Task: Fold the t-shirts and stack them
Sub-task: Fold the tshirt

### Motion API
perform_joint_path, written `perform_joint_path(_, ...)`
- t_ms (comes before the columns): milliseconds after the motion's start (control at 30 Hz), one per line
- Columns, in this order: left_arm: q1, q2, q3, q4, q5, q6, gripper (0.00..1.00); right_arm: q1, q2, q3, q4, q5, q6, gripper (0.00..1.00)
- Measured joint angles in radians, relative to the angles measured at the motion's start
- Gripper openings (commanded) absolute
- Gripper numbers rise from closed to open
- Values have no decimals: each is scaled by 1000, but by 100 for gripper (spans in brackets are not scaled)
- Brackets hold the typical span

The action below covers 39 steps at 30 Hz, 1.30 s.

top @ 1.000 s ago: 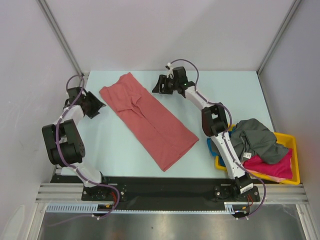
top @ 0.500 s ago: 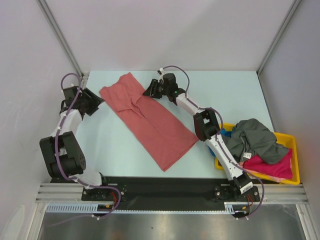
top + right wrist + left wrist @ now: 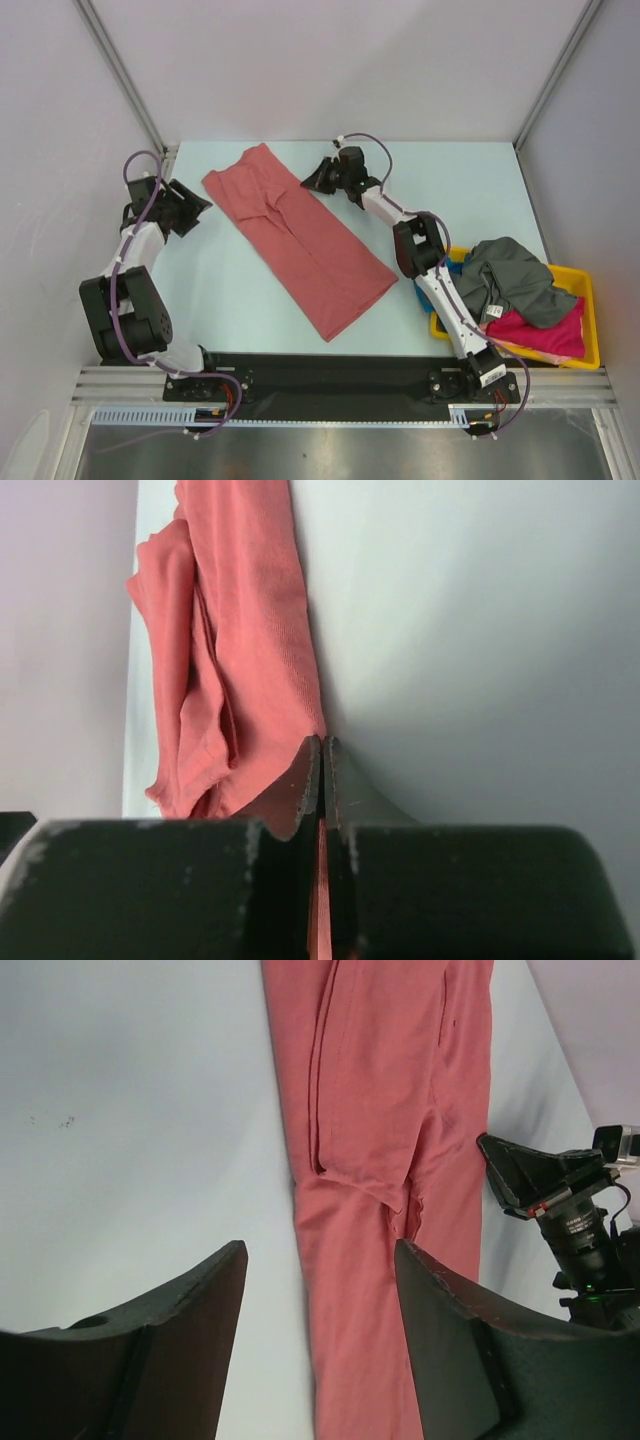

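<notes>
Near right of the counter: yellow tray holding a heap of shirts. Grey shirt is crumpled on top and drapes over the far rim. Pink shirt sits below it on the near side. A scrap of blue shirt shows at the tray's left end, just beside the right arm.

Centre: red shirt (a salmon shade) lies flat on the counter, folded into a long narrow strip. The strip runs diagonally, near end toward the middle of the near edge, far end toward the far left. The left wrist view shows lengthwise fold lines and a puckered crease across the strip.

Left side: left fingers are spread wide and point toward the strip's far half from its left. They are apart from the cloth, with bare counter between.

Far centre: right fingers sit at the strip's right edge, toward its far end. In the right wrist view they are pressed together low over the counter, with a thin line of red cloth between them. The shirt's edge runs straight into the tips, so they are pinching the red shirt by its edge.
</notes>
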Motion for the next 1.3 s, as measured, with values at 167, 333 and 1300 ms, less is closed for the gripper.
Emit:
perform_joint_path(167,0,61,21,4,6,0,68,-11,-73,-166,116,22,21,0)
perform_joint_path(333,-10,151,72,5,22,-4,69,-50,-214,-394,145,98,35,0)
perform_joint_path(1300,-321,375,259,18,115,92,73,-213,-536,-697,-132,164,-212,55)
